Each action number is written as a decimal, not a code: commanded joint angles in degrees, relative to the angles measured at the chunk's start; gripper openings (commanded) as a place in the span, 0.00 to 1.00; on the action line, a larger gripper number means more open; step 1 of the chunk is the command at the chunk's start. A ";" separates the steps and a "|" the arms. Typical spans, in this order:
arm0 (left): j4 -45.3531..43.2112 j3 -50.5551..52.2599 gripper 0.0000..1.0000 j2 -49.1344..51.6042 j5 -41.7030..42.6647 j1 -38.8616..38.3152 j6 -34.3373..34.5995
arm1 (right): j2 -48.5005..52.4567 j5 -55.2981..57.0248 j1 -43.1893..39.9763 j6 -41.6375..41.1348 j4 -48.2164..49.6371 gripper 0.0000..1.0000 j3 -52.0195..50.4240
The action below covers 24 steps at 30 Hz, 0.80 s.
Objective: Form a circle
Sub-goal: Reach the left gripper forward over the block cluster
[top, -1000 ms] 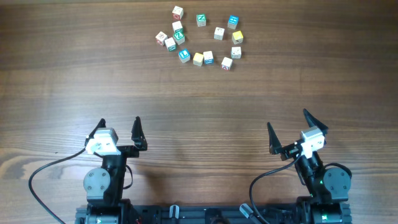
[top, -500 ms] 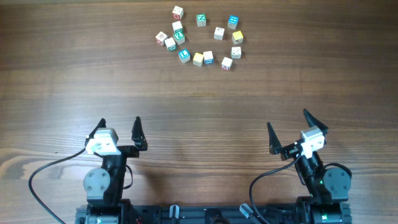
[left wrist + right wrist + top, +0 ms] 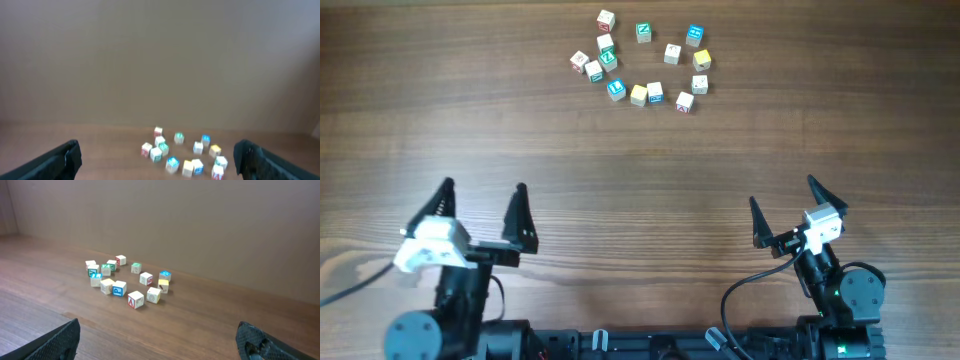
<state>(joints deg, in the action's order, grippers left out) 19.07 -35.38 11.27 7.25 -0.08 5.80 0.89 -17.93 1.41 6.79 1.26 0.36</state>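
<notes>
Gaping at full spread, the left jaws hold nothing. In the overhead view their two dark prongs stand over bare wood at the near left of the surface [image 3: 640, 200]. The right jaws, at the near right, are just as wide and just as empty, with only wood grain between them.

Well beyond both, toward the far side of the surface and roughly midway between the two arms, lie the letter cubes [image 3: 672, 52]. About fourteen of them form a loose, ragged loop, not a tight ring. On the loop's left flank four or five cubes bunch closely, and some of them seem to touch. The near arc runs from a blue-faced cube [image 3: 615, 89] through a pale yellow one and a white one to a red-lettered cube [image 3: 684, 101]. A yellow cube [image 3: 702, 60] sits on the right flank, and a green-faced cube [image 3: 643, 32] is on the far arc.

From the right wrist the letter cubes [image 3: 146, 278] lie ahead and left of centre, and the red-lettered cube [image 3: 135, 300] is the nearest. The left wrist view is blurred. There the letter cubes [image 3: 198, 147] show low in the frame between the jaw tips, and their letters cannot be read.
</notes>
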 commanded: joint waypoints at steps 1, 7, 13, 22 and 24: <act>6.45 -14.58 1.00 12.94 0.90 -0.31 -1.11 | -0.68 0.15 0.13 0.59 0.15 1.00 -0.07; 22.03 -47.54 0.90 40.24 1.51 -0.31 -1.14 | -0.68 0.15 0.13 0.59 0.15 1.00 -0.07; 41.79 -81.05 0.71 68.35 1.97 -0.39 -2.45 | -0.68 0.15 0.13 0.59 0.15 1.00 -0.07; 43.95 -92.41 0.04 90.33 6.82 -4.44 -2.43 | -0.68 0.15 0.13 0.61 0.15 1.00 -0.07; 43.50 -92.41 0.04 93.04 6.62 -6.08 -2.45 | -0.68 0.15 0.13 0.57 0.15 1.00 -0.07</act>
<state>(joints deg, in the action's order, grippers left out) 63.29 -126.39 101.71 12.58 -4.10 3.68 0.62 -17.93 1.41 6.81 1.28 0.36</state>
